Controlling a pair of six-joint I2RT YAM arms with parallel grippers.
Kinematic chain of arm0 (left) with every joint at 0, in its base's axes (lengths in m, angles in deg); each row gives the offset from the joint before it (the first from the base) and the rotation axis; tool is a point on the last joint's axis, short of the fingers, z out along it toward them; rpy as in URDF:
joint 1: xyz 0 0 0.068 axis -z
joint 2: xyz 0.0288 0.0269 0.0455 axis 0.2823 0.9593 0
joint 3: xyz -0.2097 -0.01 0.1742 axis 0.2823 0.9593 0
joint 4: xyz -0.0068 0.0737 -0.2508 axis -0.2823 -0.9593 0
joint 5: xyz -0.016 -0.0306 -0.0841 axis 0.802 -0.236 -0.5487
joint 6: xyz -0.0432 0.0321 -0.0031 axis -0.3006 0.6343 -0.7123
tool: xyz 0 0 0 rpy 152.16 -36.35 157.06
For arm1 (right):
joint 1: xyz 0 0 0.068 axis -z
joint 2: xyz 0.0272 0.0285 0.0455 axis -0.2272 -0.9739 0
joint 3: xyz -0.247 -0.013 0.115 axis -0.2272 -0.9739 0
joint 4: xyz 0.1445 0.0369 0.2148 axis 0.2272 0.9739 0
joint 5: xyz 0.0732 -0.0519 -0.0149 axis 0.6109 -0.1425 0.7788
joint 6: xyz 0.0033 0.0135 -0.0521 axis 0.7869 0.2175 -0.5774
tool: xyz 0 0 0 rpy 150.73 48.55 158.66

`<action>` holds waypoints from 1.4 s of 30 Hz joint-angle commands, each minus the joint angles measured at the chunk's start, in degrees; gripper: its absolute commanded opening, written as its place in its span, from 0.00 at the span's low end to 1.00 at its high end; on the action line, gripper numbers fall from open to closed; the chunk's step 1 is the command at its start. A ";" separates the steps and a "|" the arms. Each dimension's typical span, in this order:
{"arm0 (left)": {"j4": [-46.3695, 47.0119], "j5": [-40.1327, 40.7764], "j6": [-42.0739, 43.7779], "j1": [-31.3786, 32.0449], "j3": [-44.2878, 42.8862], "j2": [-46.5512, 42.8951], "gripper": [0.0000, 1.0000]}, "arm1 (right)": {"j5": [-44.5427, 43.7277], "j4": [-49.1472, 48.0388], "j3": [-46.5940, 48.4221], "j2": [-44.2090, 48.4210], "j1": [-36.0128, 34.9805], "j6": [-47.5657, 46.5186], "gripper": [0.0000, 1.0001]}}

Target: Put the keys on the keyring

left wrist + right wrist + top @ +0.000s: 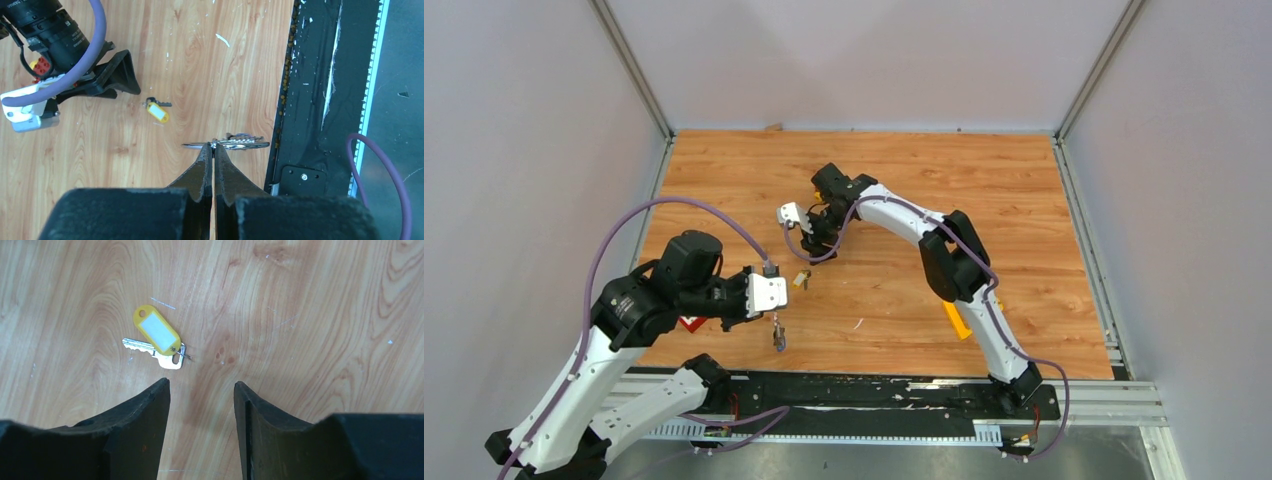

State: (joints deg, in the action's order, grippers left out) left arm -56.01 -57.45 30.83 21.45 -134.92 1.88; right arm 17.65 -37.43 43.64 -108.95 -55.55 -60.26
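Observation:
My left gripper (214, 146) is shut on the thin silver keyring (197, 145), which shows edge-on at its fingertips. A bunch of silver keys (243, 143) hangs on that ring. In the top view, the left gripper (775, 318) holds this bunch (779, 340) above the table's near edge. One silver key with a pale yellow tag (156, 333) lies flat on the wood, just ahead and left of my right gripper (201, 385). The right gripper's jaws stand open with only bare wood between them. The same tagged key (801, 280) lies between the two grippers, and it shows again (157, 111) in the left wrist view.
A yellow plastic piece (957, 320) pokes out from behind the right arm's lower link. A red-and-white label (692, 323) peeks out under the left arm. A black rail (310, 100) runs along the table's near edge, close to the held keys. Grey walls enclose the wooden table (1024, 200).

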 commanded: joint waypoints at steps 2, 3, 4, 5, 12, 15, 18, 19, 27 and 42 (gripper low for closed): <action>-0.05 -1.30 0.86 -0.23 -2.40 -0.11 0.00 | 2.69 11.21 8.26 -4.31 -0.50 -14.10 0.50; -0.05 -1.29 0.81 -0.21 -2.40 -0.05 0.00 | 2.58 11.73 8.56 -4.74 -0.60 -14.80 0.50; -0.05 -1.29 0.84 -0.18 -2.41 -0.03 0.00 | 2.21 11.85 8.86 -5.21 -0.87 -15.20 0.50; -0.05 -1.29 0.85 -0.18 -2.45 -0.02 0.00 | 1.86 12.00 9.18 -5.57 -1.16 -15.65 0.50; -0.22 -1.75 0.80 -0.22 -2.50 -0.25 0.00 | 0.68 14.66 14.14 -9.31 -2.65 -17.71 0.49; -0.39 -1.90 0.87 -0.19 -2.50 -0.39 0.00 | 0.67 15.90 16.50 -10.62 -2.95 -18.24 0.49; -0.53 -1.98 0.94 -0.23 -2.41 -0.45 0.00 | 0.50 16.83 18.05 -11.46 -3.28 -19.12 0.48; -0.49 -1.85 0.97 -0.21 -2.43 -0.50 0.00 | 0.49 17.23 18.13 -11.54 -3.41 -19.53 0.47; -0.57 -1.56 1.13 -0.18 -2.15 -0.89 0.00 | 0.23 18.47 16.74 -10.66 -3.51 -21.29 0.29; -0.32 -0.35 1.31 -0.19 -1.72 -0.89 0.00 | 1.80 19.55 15.98 -8.20 -3.47 -21.41 0.11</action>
State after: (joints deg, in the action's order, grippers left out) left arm -57.28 -57.55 31.44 21.45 -135.10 1.37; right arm 17.93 -19.21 59.42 -119.70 -58.82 -79.80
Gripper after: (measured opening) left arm 0.008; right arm 0.122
